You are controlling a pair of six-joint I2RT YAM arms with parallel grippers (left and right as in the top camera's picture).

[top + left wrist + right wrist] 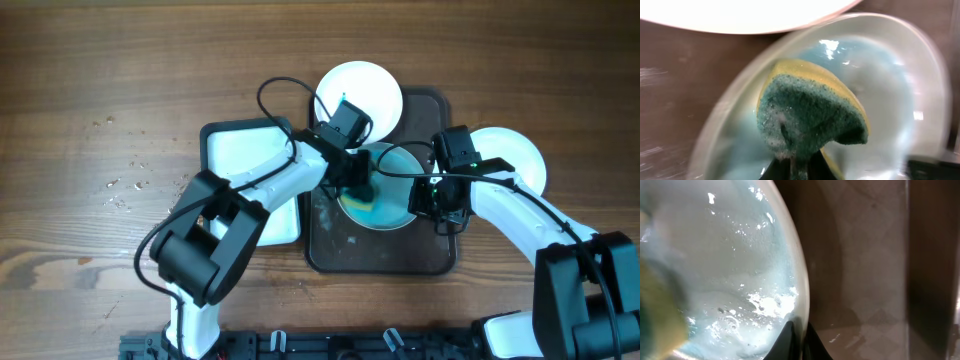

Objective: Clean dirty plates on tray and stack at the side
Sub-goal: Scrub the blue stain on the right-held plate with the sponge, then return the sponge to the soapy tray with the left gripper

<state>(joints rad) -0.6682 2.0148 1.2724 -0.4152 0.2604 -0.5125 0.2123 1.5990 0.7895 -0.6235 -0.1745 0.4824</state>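
Note:
A blue-smeared wet plate (392,203) lies on the dark brown tray (385,255). My left gripper (357,186) is shut on a green and yellow sponge (812,107) pressed on that plate (890,100). My right gripper (432,200) is shut on the plate's right rim (801,300); the sponge shows at the left edge of the right wrist view (655,315). A plain white plate (362,92) rests at the tray's far edge, also seen in the left wrist view (740,12). Another white plate (515,158) lies on the wood table right of the tray.
A dark-rimmed white basin (245,160) stands left of the tray, partly under my left arm. Small white crumbs (125,190) lie on the table at the left. Bare wood tabletop (100,90) surrounds it all.

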